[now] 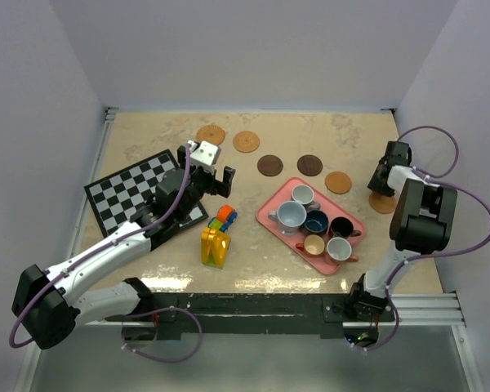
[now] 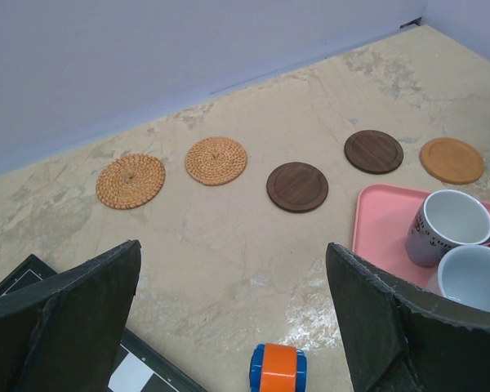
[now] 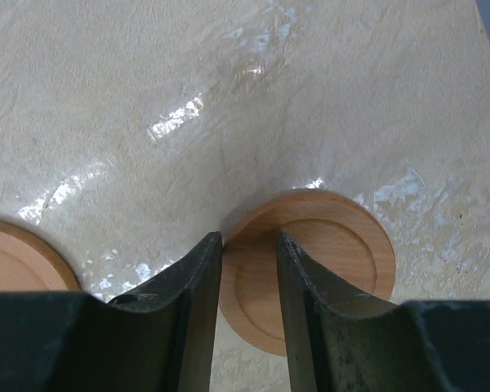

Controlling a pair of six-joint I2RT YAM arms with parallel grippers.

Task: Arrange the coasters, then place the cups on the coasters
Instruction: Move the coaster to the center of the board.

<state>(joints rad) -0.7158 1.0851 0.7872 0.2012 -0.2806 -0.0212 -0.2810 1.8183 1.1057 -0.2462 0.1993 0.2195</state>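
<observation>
Five coasters lie in a loose row across the back of the table: two woven tan (image 1: 211,134) (image 1: 246,141), two dark brown (image 1: 269,166) (image 1: 309,165) and one smooth tan (image 1: 338,182). A sixth, tan wooden coaster (image 3: 327,245) lies at the far right, and my right gripper (image 3: 247,238) is closing on its rim, one finger outside the edge and one on top. Several cups (image 1: 288,215) stand on the pink tray (image 1: 268,211). My left gripper (image 1: 206,167) hangs open and empty above bare table, left of the tray.
A chessboard (image 1: 139,192) lies under the left arm. Colourful toy blocks (image 1: 222,219) and a yellow piece (image 1: 215,245) sit between board and tray. Walls close the back and both sides. The right wall is close to the right gripper.
</observation>
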